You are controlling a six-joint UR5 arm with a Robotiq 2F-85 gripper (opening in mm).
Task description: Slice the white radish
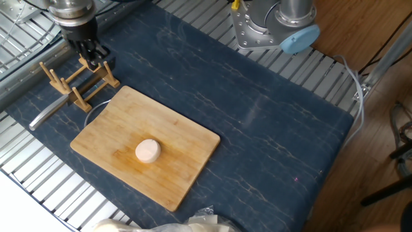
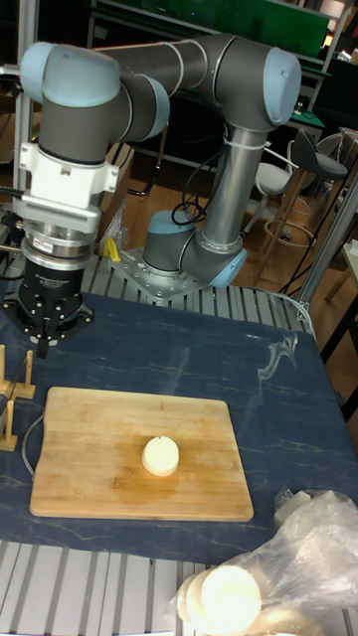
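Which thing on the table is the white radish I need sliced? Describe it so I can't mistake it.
Find the wooden cutting board on the dark blue mat. The white radish is the small cream-white round puck lying alone near the board's middle, unlike the plastic-wrapped pale pieces off the board at the table's near edge.

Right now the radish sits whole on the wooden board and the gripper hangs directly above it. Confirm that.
Not quite. The white radish does sit whole on the wooden board, but the gripper is not above it: in the fixed view it hangs over the wooden rack beyond the board's far left corner.
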